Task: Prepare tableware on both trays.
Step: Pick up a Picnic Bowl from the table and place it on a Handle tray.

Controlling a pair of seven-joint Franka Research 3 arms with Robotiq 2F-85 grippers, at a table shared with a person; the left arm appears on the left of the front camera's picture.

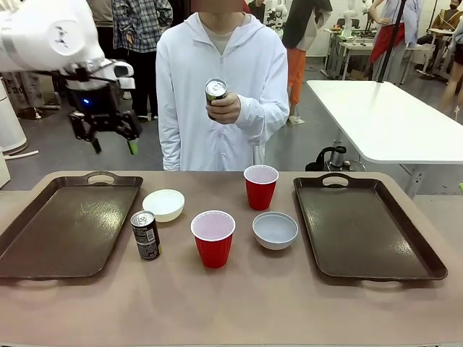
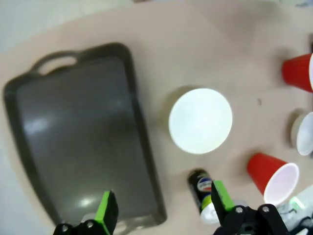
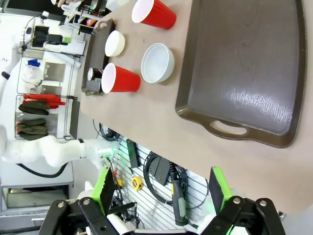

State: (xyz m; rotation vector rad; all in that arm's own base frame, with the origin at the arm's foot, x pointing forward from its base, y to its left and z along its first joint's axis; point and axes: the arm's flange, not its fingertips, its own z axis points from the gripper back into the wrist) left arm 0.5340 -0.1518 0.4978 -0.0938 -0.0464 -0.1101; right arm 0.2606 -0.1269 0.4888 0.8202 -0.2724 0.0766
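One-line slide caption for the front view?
Trays bare; bowls, cups, one can between them; person holds second can; left end effector hovers open.

One red cup (image 2: 297, 72) and white bowl (image 2: 304, 133) half beyond the left wrist view's right edge; can (image 2: 199, 185) print blurred.

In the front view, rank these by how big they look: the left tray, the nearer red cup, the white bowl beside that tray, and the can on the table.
1. Left tray, by far.
2. Nearer red cup, though it stands closer to the camera.
3. White bowl and can: too alike to rank.
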